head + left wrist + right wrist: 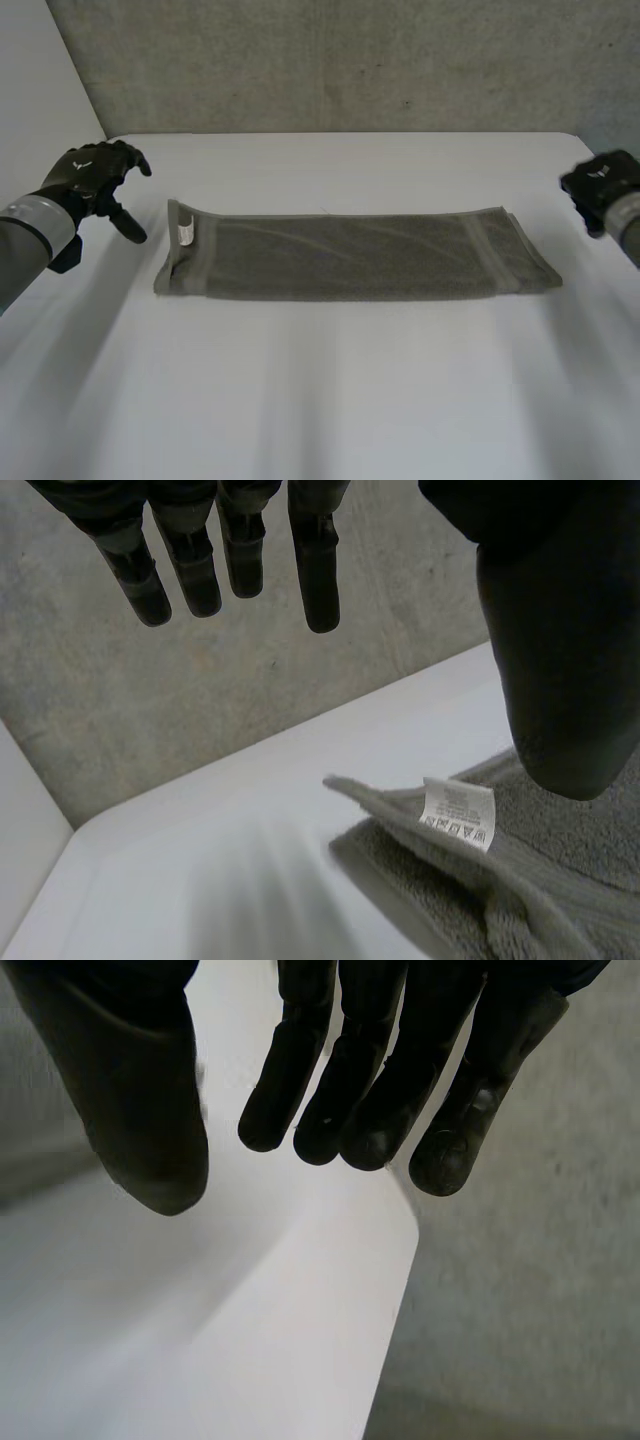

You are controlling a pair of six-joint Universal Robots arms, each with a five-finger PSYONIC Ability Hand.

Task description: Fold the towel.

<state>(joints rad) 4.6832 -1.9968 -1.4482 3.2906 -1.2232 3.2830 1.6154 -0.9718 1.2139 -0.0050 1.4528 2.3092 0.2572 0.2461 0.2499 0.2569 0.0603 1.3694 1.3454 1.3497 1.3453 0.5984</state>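
A grey-green towel [350, 256] lies folded into a long strip across the middle of the white table [320, 390], with a small white label [185, 233] at its left end. My left hand [95, 180] hovers off that end, open and holding nothing. In the left wrist view the label [458, 814] and the towel's corner [500, 880] lie below the thumb [560, 650], apart from it. My right hand [603, 188] hangs beyond the towel's right end, apart from it. Its fingers [360, 1070] are relaxed and empty above the table's corner [390, 1230].
A grey concrete wall [340, 60] rises behind the table's far edge. Bare white table surface stretches in front of the towel and on both sides. The table's right far corner lies below my right hand, with grey floor [520, 1300] past it.
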